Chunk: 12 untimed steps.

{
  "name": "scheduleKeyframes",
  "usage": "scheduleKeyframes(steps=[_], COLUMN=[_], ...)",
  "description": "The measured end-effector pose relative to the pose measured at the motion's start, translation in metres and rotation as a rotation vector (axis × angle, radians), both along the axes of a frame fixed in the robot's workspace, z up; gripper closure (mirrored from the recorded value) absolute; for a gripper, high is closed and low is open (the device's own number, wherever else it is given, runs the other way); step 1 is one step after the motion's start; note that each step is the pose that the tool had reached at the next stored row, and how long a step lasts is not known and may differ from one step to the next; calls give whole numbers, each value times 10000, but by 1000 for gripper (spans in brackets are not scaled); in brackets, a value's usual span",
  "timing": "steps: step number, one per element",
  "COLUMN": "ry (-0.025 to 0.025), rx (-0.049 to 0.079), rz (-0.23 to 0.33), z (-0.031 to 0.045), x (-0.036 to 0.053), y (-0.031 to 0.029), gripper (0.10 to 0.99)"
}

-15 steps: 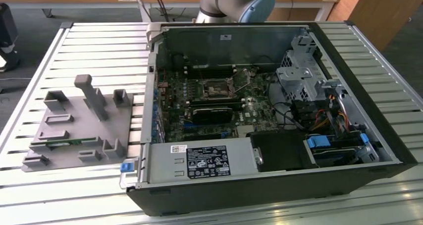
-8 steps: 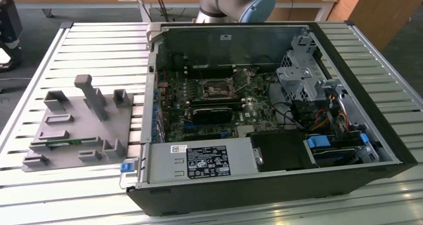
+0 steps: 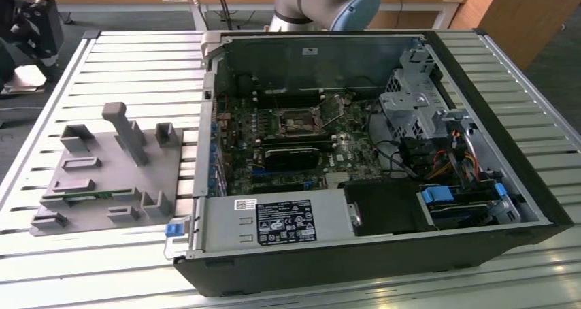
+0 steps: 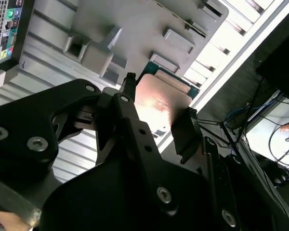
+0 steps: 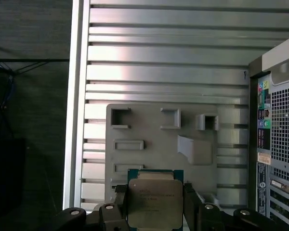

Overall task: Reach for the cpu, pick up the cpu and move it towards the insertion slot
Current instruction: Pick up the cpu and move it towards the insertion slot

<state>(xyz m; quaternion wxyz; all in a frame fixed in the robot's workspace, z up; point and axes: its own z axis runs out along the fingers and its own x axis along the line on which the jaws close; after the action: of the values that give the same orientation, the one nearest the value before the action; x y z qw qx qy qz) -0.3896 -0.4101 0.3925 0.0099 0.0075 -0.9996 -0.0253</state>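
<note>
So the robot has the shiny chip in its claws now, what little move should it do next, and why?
Probably a gentle carry sideways towards the open computer case. In both wrist views the gripper is shut on the cpu, held above the grey fixture, while the insertion slot sits empty inside the case.

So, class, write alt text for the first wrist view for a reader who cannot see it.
A flat square silvery metal-topped chip sits between the gripper's black fingers, above a grey plastic fixture block on a ribbed metal table.
</note>
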Motion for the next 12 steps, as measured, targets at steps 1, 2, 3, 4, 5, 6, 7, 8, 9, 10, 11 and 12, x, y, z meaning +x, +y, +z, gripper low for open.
scheduleKeyframes(steps=[1,2,3,4,5,6,7,8,9,10,11,12], ry=[0,-1,-6,-13,-25,-34,-41,-50,-58,-66,-72,-79], rx=[0,0,2,4,6,8,9,10,11,13,14,18], rz=[0,-1,-1,0,0,0,0,0,0,-1,0,0], z=[0,1,0,-1,-1,-1,-1,-2,-2,-3,-3,-3], x=[41,76,111,143,173,211,252,292,334,377,424,469], y=[0,0,0,0,0,0,0,0,0,0,0,0], gripper=[545,545,545,545,545,545,545,545,545,545,545,545])
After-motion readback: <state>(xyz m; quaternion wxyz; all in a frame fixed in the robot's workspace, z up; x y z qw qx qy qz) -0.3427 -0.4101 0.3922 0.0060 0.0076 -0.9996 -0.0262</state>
